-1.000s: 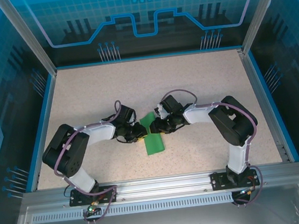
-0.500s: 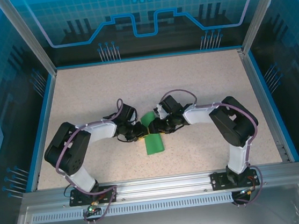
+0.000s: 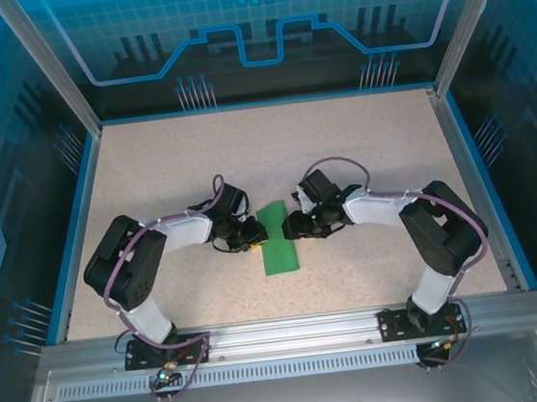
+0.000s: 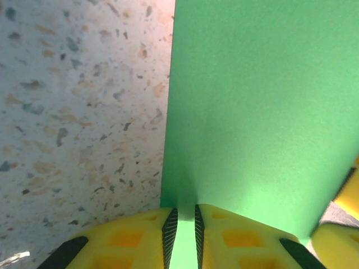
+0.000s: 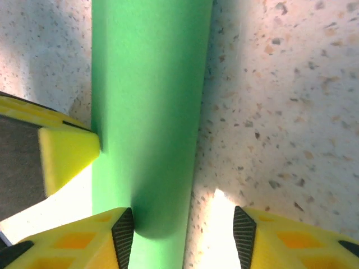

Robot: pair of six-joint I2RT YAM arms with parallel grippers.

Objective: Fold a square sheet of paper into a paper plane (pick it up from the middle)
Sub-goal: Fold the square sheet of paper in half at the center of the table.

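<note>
The square sheet of paper is bright green and folded into a long narrow strip at the table's middle. It lies between the two grippers. My left gripper comes in from the left and is shut on the strip's left edge. In the left wrist view the paper runs between the nearly closed pads of the left gripper. My right gripper stands open at the strip's right side. In the right wrist view the paper reaches partway between the wide-apart jaws of the right gripper, which grip nothing.
The speckled beige table is ringed by a blue rim and transparent walls. A yellow finger of the left gripper touches the strip's far edge in the right wrist view. Both arm bases stand at the near edge.
My right gripper has opened, let go of the paper and drawn back a little to the right. The left gripper has kept its hold and barely moved.
</note>
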